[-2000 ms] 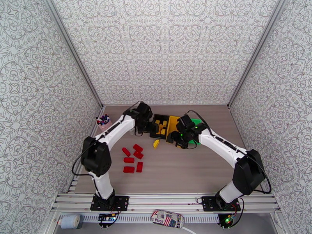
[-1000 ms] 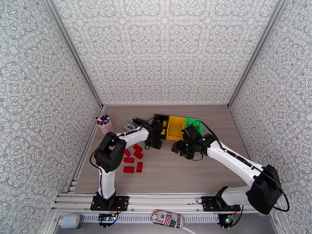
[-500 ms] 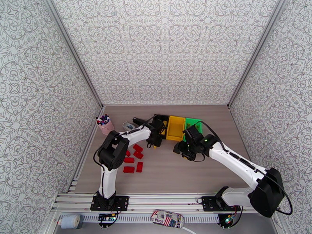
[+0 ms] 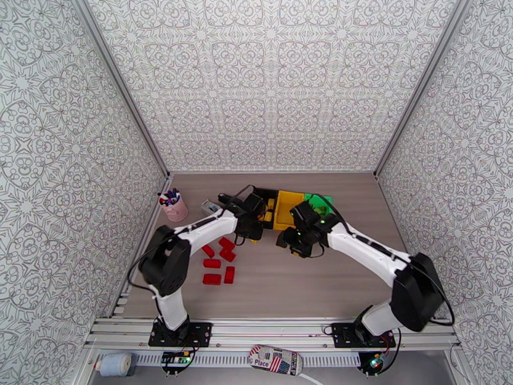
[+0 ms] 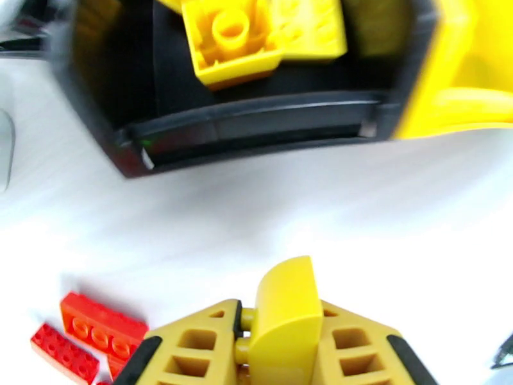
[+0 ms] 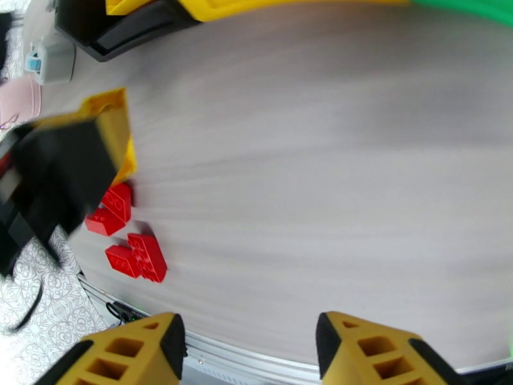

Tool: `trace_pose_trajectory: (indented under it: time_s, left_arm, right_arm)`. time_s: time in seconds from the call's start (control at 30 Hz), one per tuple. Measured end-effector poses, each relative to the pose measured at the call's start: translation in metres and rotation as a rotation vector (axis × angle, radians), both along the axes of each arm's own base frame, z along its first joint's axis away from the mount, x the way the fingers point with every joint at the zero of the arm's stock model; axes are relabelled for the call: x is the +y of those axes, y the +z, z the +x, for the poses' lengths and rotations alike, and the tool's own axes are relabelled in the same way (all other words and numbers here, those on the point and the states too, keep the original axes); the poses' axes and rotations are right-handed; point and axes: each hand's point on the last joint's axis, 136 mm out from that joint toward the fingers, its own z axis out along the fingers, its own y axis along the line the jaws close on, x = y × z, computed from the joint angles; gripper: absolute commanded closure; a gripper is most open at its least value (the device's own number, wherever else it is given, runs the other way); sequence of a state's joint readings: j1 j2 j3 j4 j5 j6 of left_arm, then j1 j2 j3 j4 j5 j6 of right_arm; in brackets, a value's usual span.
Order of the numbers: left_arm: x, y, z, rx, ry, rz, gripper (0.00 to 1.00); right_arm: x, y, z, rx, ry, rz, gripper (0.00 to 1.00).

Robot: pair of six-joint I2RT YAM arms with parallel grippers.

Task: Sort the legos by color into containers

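Observation:
My left gripper (image 5: 282, 316) is shut on a yellow lego (image 5: 286, 296) with a rounded top, held just above the table in front of the black container (image 5: 256, 126). Several yellow legos (image 5: 234, 36) lie inside that container. From above, the left gripper (image 4: 255, 230) hangs by the black container (image 4: 272, 199), with the yellow container (image 4: 287, 210) and the green container (image 4: 319, 201) to its right. Red legos (image 4: 221, 258) lie loose on the table, also seen as red legos (image 6: 131, 255). My right gripper (image 6: 247, 335) is open and holds nothing; from above the right gripper (image 4: 293, 244) hovers before the yellow container.
A pink pen cup (image 4: 173, 206) stands at the back left and a small white box (image 4: 210, 206) beside the black container. The patterned walls close in the table on three sides. Bare wood lies in front of and right of the red legos.
The left gripper has shut on the yellow lego and pulled it back up off the table towards the black container. The right arm has swung a little left and towards the containers.

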State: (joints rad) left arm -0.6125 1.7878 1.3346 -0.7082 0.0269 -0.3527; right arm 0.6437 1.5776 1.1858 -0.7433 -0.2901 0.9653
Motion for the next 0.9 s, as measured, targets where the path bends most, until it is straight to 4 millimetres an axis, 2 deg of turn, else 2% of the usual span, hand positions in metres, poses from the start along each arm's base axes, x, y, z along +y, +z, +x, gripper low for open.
trace_pose_trajectory:
  time_s: [0.2, 0.33, 0.43, 0.5, 0.6, 0.67, 0.77, 0.9]
  left_arm:
    - [0.000, 0.028, 0.005, -0.003, 0.017, -0.075, 0.76]
    - [0.004, 0.056, 0.032, -0.031, 0.054, -0.117, 0.75]
    - [0.002, 0.079, 0.061, -0.073, 0.077, -0.149, 0.72]
    - [0.000, 0.087, 0.076, -0.088, 0.084, -0.161, 0.65]
    - [-0.005, 0.090, 0.102, -0.097, 0.083, -0.163, 0.45]
    - [-0.008, 0.087, 0.116, -0.089, 0.087, -0.156, 0.35]
    - [-0.010, 0.082, 0.129, -0.076, 0.095, -0.148, 0.30]
    - [-0.007, 0.086, 0.126, -0.066, 0.100, -0.142, 0.29]
  right_arm:
    - [0.027, 0.003, 0.030, -0.037, 0.047, 0.029, 0.39]
    - [0.040, 0.015, 0.048, -0.076, 0.070, 0.056, 0.39]
    - [0.039, 0.026, 0.057, -0.103, 0.068, 0.071, 0.39]
    - [0.035, 0.030, 0.064, -0.117, 0.059, 0.076, 0.39]
    - [0.025, 0.031, 0.072, -0.122, 0.042, 0.070, 0.39]
    - [0.018, 0.031, 0.075, -0.122, 0.033, 0.063, 0.39]
    - [0.010, 0.035, 0.077, -0.128, 0.026, 0.060, 0.38]
    - [0.006, 0.046, 0.074, -0.154, 0.040, 0.064, 0.37]
